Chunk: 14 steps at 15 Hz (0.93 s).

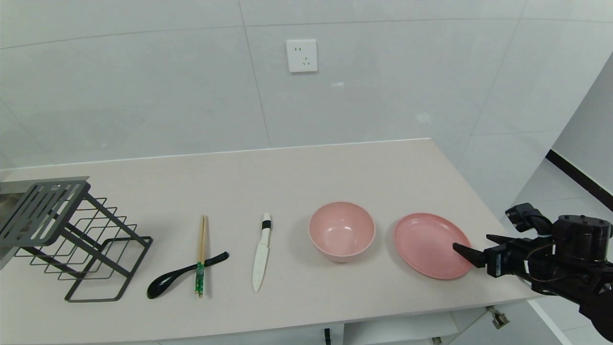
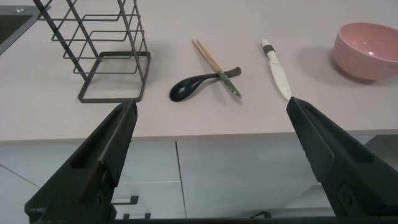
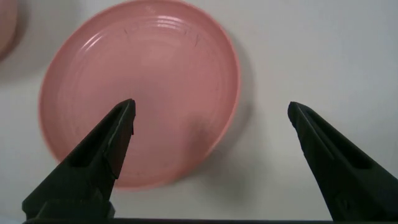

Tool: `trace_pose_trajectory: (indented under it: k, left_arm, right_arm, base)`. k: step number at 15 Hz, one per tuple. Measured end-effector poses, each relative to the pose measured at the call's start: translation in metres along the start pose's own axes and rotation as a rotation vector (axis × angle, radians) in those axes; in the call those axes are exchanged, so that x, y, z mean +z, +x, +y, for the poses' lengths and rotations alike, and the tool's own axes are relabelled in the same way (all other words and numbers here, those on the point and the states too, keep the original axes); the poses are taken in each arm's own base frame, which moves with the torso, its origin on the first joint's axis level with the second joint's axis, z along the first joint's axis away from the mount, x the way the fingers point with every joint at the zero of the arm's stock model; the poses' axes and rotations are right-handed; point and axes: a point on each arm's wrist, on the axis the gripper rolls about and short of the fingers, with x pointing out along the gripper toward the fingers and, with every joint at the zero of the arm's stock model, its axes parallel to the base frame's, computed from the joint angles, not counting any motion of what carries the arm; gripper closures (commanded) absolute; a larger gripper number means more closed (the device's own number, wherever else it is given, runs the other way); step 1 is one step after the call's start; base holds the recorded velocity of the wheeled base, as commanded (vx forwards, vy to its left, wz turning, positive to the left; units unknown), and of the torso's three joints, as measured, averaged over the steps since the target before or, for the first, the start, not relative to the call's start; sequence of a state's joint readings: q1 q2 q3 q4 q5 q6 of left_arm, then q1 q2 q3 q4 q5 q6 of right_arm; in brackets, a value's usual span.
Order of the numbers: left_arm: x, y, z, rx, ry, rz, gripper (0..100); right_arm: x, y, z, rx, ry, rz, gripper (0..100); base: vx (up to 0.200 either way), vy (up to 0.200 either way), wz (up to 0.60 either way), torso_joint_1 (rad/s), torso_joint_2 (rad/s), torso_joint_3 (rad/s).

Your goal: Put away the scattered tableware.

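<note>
right arm: right gripper hung low at the bench's right end, tips pointing toward the pink plate, at its right rim.
right jaws: wide, nothing held; in the wrist view one stood over the plate, the other over bare bench.
left arm: left gripper sat off the bench's front edge, facing the row of things.
left jaws: wide, nothing held.
row, left to right: black wire rack, black spoon, chopsticks lying across the spoon's handle, white knife, pink bowl upright, then the plate.
spacing: bowl and plate near, not touching.
behind: wall socket.
</note>
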<state>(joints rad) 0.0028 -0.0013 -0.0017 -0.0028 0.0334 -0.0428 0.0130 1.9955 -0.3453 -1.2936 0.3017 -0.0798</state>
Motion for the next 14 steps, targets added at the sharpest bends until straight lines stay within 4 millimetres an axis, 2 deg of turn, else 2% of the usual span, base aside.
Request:
trace_pose_trajectory:
  k: [7,14]
  left_arm:
    - [0.0,0.0,0.0,0.0,-0.001,0.0,0]
    - [0.0,0.0,0.0,0.0,-0.001,0.0,0]
  right_arm:
    - [-0.009,0.035,-0.005,0.018,-0.002,0.007,0]
    - [-0.011,0.046,0.01,0.075,-0.019,0.016,0]
  base:
    - [0.0,0.0,0.0,0.0,0.0,0.0]
    - [0.0,0.0,0.0,0.0,0.0,0.0]
